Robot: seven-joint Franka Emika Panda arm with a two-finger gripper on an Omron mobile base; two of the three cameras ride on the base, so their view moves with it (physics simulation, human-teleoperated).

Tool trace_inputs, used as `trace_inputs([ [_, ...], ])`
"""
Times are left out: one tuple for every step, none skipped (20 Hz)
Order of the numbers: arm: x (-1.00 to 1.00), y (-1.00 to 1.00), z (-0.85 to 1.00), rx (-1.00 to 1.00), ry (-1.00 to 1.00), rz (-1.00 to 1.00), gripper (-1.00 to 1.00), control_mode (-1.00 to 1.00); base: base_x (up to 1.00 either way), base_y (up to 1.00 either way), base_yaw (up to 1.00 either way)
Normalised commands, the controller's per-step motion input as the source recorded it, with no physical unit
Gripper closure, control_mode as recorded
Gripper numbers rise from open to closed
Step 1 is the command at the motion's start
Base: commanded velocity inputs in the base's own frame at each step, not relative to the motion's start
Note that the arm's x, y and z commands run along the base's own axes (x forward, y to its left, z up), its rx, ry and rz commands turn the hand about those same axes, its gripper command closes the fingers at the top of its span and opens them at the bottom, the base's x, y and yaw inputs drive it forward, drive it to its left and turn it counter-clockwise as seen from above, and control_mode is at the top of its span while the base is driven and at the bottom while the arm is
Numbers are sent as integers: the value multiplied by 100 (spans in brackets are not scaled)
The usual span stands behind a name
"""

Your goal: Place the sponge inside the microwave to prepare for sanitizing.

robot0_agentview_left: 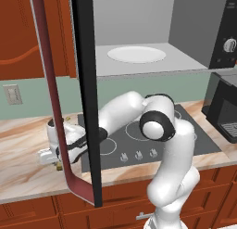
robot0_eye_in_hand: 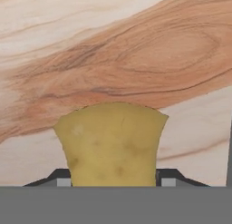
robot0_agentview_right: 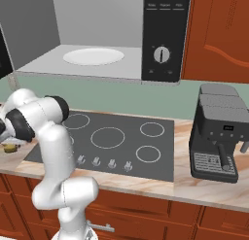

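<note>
Hand view is taken up by the sponge point(robot0_eye_in_hand: 111, 143), a mustard-yellow lumpy block seen between the two dark finger tips point(robot0_eye_in_hand: 168, 177); the tips are pressed to its left and right sides, so the gripper point(robot0_eye_in_hand: 112, 180) is closed on it to the sponge's width; behind it the marbled counter point(robot0_eye_in_hand: 136, 51) is seen, with pink-brown veins on pale stone; whether the sponge rests on the counter or is lifted just clear of it cannot be told.

In the left base view the arm is stretched low and to the left, and the gripper point(robot0_agentview_left: 58, 164) is seen at the counter point(robot0_agentview_left: 23, 144) just left of the black cooktop point(robot0_agentview_left: 139, 135); the hand is partly hidden behind the open microwave door point(robot0_agentview_left: 85, 98), whose black frame and dark red edge cross the front of the picture; a small yellowish bit point(robot0_agentview_left: 59, 166) shows under the hand.

The microwave point(robot0_agentview_right: 112, 35) is mounted above the cooktop; its grey interior is exposed, and a white round plate point(robot0_agentview_right: 93, 56) lies on its floor; a black knob panel point(robot0_agentview_right: 163, 35) stands at its right side; the sponge is well apart from it, down at counter level.

A black coffee machine point(robot0_agentview_right: 216, 132) stands on the counter to the right of the cooktop.
</note>
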Motion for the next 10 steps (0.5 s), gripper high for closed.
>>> trace_inputs([
  [0, -44, 24, 0, 0, 0, 100, -100, 0, 0, 0],
  [0, -54, 23, 0, 0, 0, 100, -100, 0, 0, 0],
  [0, -59, 19, 0, 0, 0, 100, -100, 0, 0, 0],
  [0, -64, 15, 0, 0, 0, 100, -100, 0, 0, 0],
  [0, -66, 5, 0, 0, 0, 100, -100, 0, 0, 0],
  [0, -64, 4, 0, 0, 0, 100, -100, 0, 0, 0],
  [0, -65, 6, 1, 0, 0, 100, -100, 0, 0, 0],
  [0, -66, 12, 0, 0, 0, 100, -100, 0, 0, 0],
  [0, -66, 15, 1, 0, 0, 100, -100, 0, 0, 0],
  [0, -66, 17, 0, 0, 0, 100, -100, 0, 0, 0],
])
